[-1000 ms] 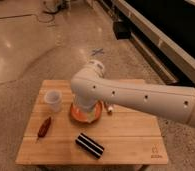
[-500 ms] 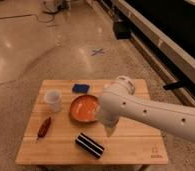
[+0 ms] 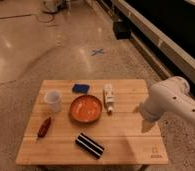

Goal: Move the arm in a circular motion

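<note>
You have the glossy white tubular arm (image 3: 173,102) reaching in from the right, out over the right end of the pale wooden table (image 3: 126,152). It is well apart from the round orange bowl (image 3: 86,108), the white cup (image 3: 53,100) and the black striped block (image 3: 89,145), so your circle likely has room. The claw (image 3: 146,125) points down at the arm's tapered tip; whether it is open or holding anything, I cannot tell
</note>
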Controlling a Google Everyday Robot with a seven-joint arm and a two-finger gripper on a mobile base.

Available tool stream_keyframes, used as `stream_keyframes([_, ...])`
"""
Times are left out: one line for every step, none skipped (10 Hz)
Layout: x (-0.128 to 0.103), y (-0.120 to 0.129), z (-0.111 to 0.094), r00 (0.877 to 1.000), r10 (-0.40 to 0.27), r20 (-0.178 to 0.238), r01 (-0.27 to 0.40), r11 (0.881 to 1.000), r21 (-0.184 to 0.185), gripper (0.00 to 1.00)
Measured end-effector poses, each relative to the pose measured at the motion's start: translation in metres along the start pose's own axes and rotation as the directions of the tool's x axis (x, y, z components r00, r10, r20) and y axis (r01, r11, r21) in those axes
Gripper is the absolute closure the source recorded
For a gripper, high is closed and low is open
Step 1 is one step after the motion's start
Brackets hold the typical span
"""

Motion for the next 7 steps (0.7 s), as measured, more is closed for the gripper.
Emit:
stream_keyframes([0.032, -0.009, 0.003, 0.997, 0.075, -0.017, -0.075, 0.997, -0.004, 0.35])
stream_keyframes([0.052, -0.026, 0.005, 0.992, 0.126, -0.028, -0.126, 0.992, 0.000, 0.35])
stream_keyframes([0.060, -0.041, 0.006, 0.988, 0.150, -0.032, -0.150, 0.989, 0.004, 0.35])
stream_keyframes([0.065, -0.067, 0.008, 0.985, 0.169, -0.038, -0.169, 0.986, 0.009, 0.35])
stream_keyframes([0.064, -0.093, 0.008, 0.984, 0.175, -0.043, -0.174, 0.985, 0.013, 0.35])
stream_keyframes([0.056, -0.117, 0.007, 0.984, 0.173, -0.040, -0.173, 0.985, 0.017, 0.35])
stream_keyframes([0.043, -0.142, 0.006, 0.986, 0.161, -0.037, -0.160, 0.987, 0.019, 0.35])
